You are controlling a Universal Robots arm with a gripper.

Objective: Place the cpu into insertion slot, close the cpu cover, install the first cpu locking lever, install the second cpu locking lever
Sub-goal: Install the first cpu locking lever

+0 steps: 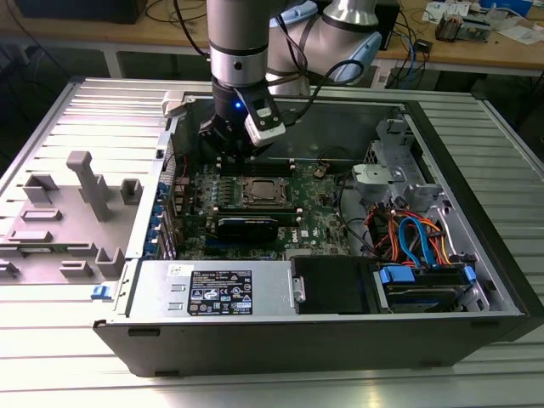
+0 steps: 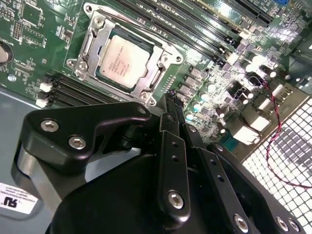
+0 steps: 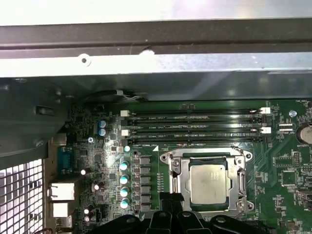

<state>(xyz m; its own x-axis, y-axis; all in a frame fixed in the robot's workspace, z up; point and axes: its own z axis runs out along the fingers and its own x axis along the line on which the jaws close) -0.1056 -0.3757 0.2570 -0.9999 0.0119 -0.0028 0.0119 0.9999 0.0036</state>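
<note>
1. Pos. of task item: the cpu (image 2: 126, 61), a flat, dull silver-grey, near-square chip, lies seated in the socket approx. mid-board on the green motherboard (image 1: 314, 225).
2. The cpu cover (image 2: 89, 46), a thin silvery metal frame w/ a large central cut-out, lies flat around the chip's edges and appears to be down. Whether either locking lever is latched cannot be told.
3. Orientation: the chip has no marked long axis. Its edges run parallel and square to the long black memory slots (image 3: 195, 124), which sit on the socket's far side.
4. Key relation: in the exterior view the black two-finger gripper (image 1: 231, 157) hangs above the board at the socket's far-left corner. The cpu therefore lies near and to the exterior view's right of the fingertips, close by but apart from them.
5. End effector: in the second wrist view the fingers (image 2: 165, 126) converge to a joined tip, i.e. closed w/ no visible gap. Nothing is held between them, and they touch neither the chip nor the cover.
</note>
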